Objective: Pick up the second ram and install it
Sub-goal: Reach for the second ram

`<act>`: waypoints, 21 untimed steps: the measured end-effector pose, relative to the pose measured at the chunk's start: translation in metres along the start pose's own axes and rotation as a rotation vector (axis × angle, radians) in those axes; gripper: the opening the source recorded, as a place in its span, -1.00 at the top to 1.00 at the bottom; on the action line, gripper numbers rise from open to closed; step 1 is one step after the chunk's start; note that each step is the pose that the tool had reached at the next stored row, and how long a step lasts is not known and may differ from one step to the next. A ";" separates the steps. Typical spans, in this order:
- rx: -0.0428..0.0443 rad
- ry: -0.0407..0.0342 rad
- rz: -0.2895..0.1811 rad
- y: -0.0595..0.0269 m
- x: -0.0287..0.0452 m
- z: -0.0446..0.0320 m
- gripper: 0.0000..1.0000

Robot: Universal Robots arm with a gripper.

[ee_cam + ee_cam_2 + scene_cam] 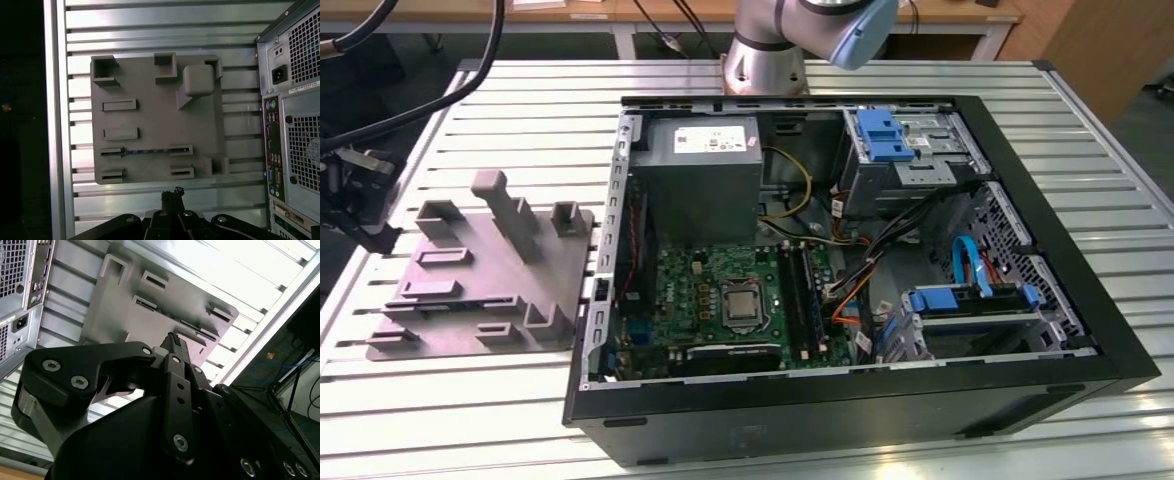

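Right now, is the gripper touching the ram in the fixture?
Apart. In the first wrist view the gripper sits beyond the edge of the fixture, with bare fixture between it and the ram.

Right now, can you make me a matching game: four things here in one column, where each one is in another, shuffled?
1 second ram
2 grey fixture
3 processor
4 end effector

A on the slatted table beside the computer case
B on the green board inside the case
C lying in the fixture's slots
D poised by the fixture, outside the case

Pairs: 1-C, 2-A, 3-B, 4-D
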State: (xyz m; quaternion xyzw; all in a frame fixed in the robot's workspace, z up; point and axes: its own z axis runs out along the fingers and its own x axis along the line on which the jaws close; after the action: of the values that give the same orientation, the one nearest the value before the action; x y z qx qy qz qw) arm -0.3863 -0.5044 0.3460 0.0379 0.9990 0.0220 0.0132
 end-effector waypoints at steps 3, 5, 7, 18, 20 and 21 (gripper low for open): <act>0.0000 -0.0001 0.000 -0.0016 0.0002 0.0014 0.79; 0.0000 0.0000 0.000 -0.0025 0.0003 0.0022 0.79; 0.0000 0.0000 0.000 -0.0036 0.0005 0.0030 0.79; 0.0000 0.0000 0.000 -0.0097 0.0019 0.0079 0.79; 0.0001 0.0001 0.000 -0.0106 0.0021 0.0086 0.79; 0.0000 0.0000 0.000 -0.0111 0.0023 0.0090 0.79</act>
State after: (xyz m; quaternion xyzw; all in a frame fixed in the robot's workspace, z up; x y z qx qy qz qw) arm -0.3892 -0.5149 0.3364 0.0379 0.9990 0.0220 0.0132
